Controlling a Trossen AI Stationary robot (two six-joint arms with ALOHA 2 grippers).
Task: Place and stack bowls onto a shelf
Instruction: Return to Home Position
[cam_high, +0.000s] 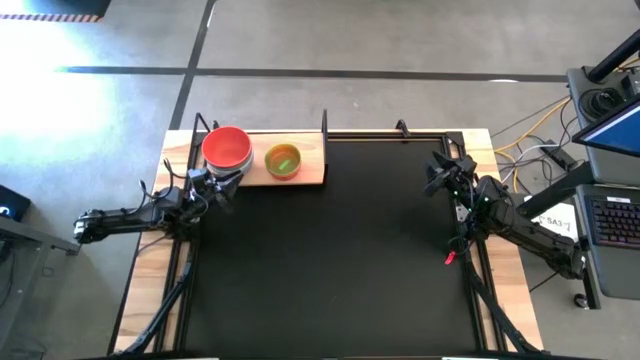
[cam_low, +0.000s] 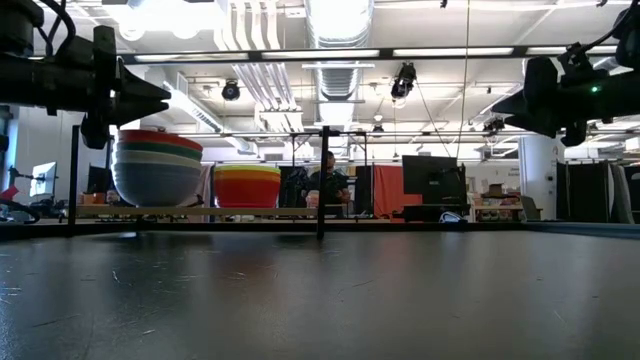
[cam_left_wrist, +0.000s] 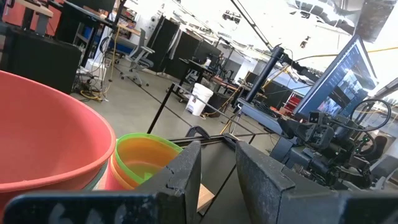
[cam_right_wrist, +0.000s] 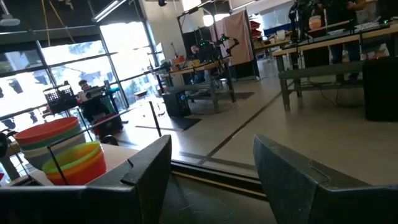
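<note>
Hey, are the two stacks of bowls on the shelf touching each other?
Apart. The high view shows a strip of bare shelf between the red-topped stack and the green-topped stack.

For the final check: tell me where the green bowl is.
In the high view the green bowl tops the smaller stack on the shelf, upper left of the picture, just right of the red-topped stack.

An industrial robotics lab (ceiling ducts (cam_low: 340, 25), workbenches (cam_right_wrist: 329, 46), monitors (cam_left_wrist: 345, 78) all round).

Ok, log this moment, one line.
shelf: red-topped bowl stack, green-topped bowl stack; left gripper: open, near red-topped bowl stack; right gripper: open, at mat edge
</note>
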